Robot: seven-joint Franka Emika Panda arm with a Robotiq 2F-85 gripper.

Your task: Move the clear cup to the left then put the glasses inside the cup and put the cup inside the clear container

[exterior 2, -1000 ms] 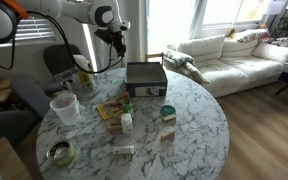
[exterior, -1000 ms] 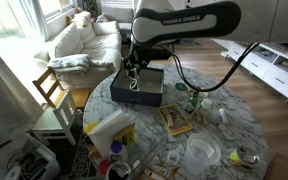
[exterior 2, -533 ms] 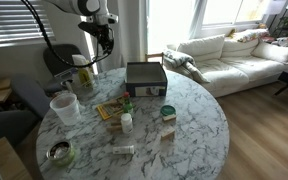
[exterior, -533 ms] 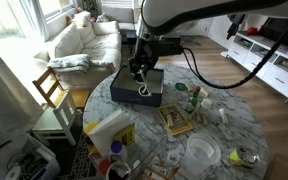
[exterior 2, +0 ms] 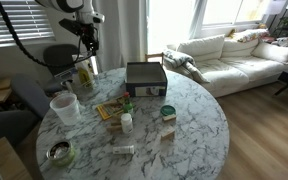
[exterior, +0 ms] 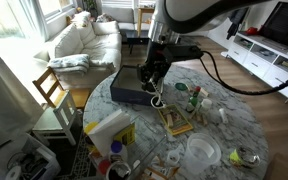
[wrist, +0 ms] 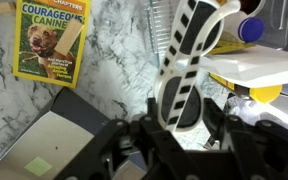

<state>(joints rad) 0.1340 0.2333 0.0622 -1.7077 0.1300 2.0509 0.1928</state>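
Black-white striped glasses hang pinched btw the fingers above the marble surface. We judge them light, stiff, slick, so grip mid-frame. Meanwhile the clear cup sits well apart, rim up.

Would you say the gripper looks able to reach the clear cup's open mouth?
Probably yes: the clear cup stands upright with nothing over it, and the gripper holds the glasses above the table.
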